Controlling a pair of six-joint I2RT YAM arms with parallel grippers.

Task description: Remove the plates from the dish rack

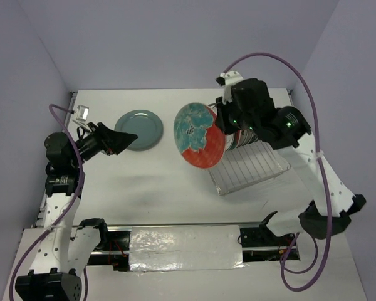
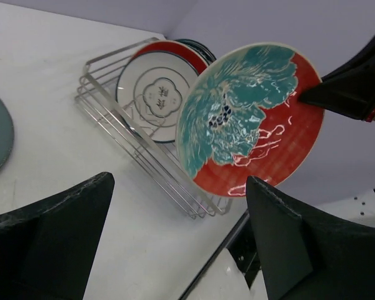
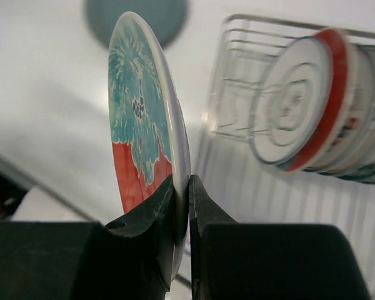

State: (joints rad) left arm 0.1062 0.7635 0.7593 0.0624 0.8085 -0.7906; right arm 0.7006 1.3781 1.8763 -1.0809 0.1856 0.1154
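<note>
Flowered plate point(image 1: 199, 137): red ground, teal flower, white line-work | racked plate point(image 2: 155, 94): white, dark rim ring, dark outline motif | dish rack point(image 1: 250, 169): silver wire | plain plate point(image 1: 138, 130): grey-teal | table point(image 1: 150, 182): white

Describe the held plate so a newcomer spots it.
Find the wire dish rack at right. Beside it the right end effector holds a plate upright above the table. It is red with a teal flower; the plate lying flat is plain teal.
</note>
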